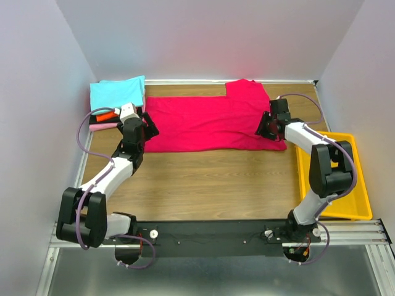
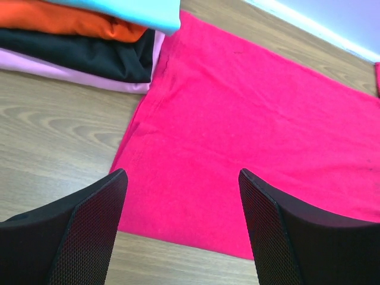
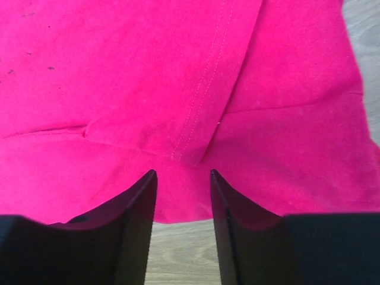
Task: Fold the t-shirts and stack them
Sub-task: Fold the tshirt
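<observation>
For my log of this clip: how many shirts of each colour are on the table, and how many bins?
Crimson shirt: 1
Cyan shirt: 1
Orange shirt: 1
Black shirt: 1
Pink shirt: 1
Yellow bin: 1
Total: 6 things, 5 of them shirts

Table (image 1: pixel 203 179): crimson t-shirt (image 1: pixel 210 123), shirt stack (image 1: pixel 117 92), bin (image 1: pixel 359 192)
</observation>
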Controlling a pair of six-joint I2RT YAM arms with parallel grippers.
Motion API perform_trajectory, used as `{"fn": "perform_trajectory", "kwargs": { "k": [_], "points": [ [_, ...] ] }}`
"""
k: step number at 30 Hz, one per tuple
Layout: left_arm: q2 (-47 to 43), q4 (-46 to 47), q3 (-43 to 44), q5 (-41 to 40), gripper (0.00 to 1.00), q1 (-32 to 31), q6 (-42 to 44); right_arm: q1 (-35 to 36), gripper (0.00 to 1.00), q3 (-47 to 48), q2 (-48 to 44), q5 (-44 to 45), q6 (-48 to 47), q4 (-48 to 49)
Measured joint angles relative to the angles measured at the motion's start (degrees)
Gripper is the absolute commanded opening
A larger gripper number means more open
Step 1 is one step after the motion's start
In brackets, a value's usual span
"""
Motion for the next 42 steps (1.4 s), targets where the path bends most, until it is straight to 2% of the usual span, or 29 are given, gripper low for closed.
{"fn": "perform_trajectory", "kwargs": {
  "k": [10,18,22,25,30,33,42],
  "points": [
    [-1.2,0.9,-0.1,0.0,0.83,0.0,0.2,0.0,0.44,-0.9,0.4,-1.3,0.7,2.1],
    [-1.2,0.9,-0.1,-0.1,0.83,0.0,0.4,0.0,0.43,-0.3,4.1,-1.2,0.8,2.5],
    [-1.1,0.9,-0.1,-0.1,0.83,0.0,0.5,0.0,0.33,0.1,5.4,-1.1,0.9,2.5],
    [-0.8,0.9,-0.1,-0.1,0.83,0.0,0.5,0.0,0.17,0.7,6.1,-1.0,1.0,2.5],
    [-0.2,0.9,-0.1,-0.1,0.83,0.0,0.5,0.0,0.06,1.6,6.2,-1.0,1.2,2.6],
    [-0.2,0.9,-0.1,-0.1,0.83,0.0,0.5,0.0,0.01,2.2,6.2,-1.1,1.2,2.6],
    [-0.2,0.9,-0.1,-0.5,0.83,0.0,0.5,0.0,0.0,7.9,8.5,-2.6,1.1,2.8]
  ]
}}
